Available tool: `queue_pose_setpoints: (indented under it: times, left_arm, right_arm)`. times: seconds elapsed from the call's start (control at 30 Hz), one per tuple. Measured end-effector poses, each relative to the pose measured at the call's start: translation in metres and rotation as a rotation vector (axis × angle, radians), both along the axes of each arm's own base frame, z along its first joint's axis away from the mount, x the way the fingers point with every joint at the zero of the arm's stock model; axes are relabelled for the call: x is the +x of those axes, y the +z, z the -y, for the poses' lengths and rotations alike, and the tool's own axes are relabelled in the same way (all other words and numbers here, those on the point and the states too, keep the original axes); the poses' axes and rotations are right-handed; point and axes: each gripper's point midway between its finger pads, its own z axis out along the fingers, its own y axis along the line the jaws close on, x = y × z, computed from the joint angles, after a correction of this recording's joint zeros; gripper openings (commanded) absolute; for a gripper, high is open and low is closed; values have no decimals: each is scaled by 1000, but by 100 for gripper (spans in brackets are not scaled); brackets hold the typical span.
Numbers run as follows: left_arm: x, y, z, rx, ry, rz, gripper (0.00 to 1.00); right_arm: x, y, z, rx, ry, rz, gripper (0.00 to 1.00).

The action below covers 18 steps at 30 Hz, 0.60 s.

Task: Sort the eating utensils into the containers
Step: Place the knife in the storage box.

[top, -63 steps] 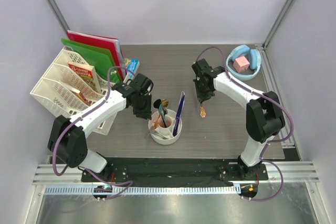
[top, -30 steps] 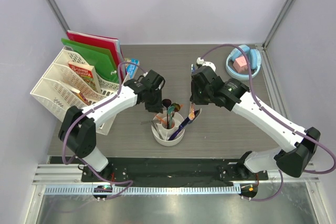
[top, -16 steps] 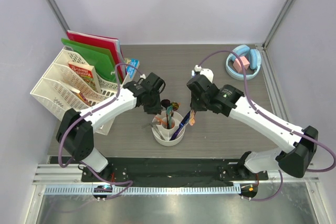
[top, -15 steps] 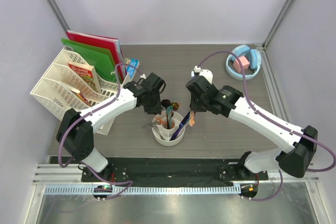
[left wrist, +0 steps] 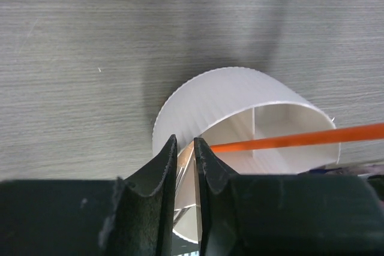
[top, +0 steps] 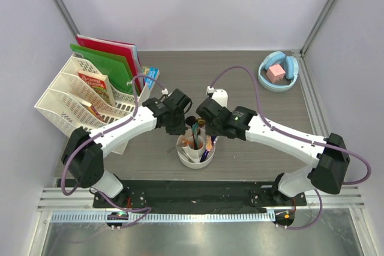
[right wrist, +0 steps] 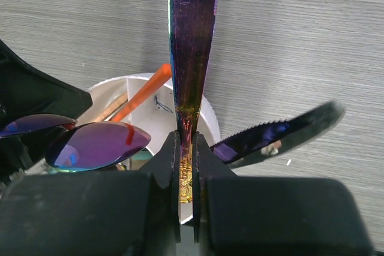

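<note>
Lower centre of the overhead frame, just past the arm bases: white divided cup point(top: 191, 160) on the grey table point(top: 258, 106), several utensils standing in it. Over the cup's right side is the right gripper point(right wrist: 186, 141), jaws pinched tight on the iridescent piece point(right wrist: 192, 40). The gold-toned end sits between the fingers and the purple shaft runs to the top edge of the right wrist view. Same view: orange chopstick point(right wrist: 143, 91) leans in the cup left of the fingers, two purple-blue spoon heads point(right wrist: 96, 144) are at mid left, and the dark blue knife point(right wrist: 279, 135), serrated edge, sticks out right across the rim. Over the cup's upper-left rim is the left gripper point(left wrist: 185, 143), jaws almost together with a sliver of gap. A thin pale strip shows in that gap; cannot tell if it is gripped or just something behind. In the left wrist view the cup's inner walls are visible and the chopstick crosses the compartments toward the right edge. Further back at the left of the overhead frame: white lattice rack point(top: 60, 103) with booklets, tilted. Red and green folders point(top: 111, 58) are behind it, with a small blue box point(top: 150, 76) beside its right end. Upper right, well apart from the cup: light blue bowl point(top: 264, 80) with a pink cube point(top: 276, 73) in it.
</note>
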Motion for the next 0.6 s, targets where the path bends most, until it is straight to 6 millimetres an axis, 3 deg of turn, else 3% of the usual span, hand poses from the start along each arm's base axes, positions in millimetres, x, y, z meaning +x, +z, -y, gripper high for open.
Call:
queue_pose_setpoints:
  times: [0.4, 0.6]
  left_arm:
    - [-22, -8, -12, 22, 12, -45, 17]
    - [-23, -7, -12, 13, 28, -48, 17]
  right_arm:
    - [-5, -3, -8, -24, -14, 47, 1]
    - [-11, -25, -7, -81, -15, 36, 1]
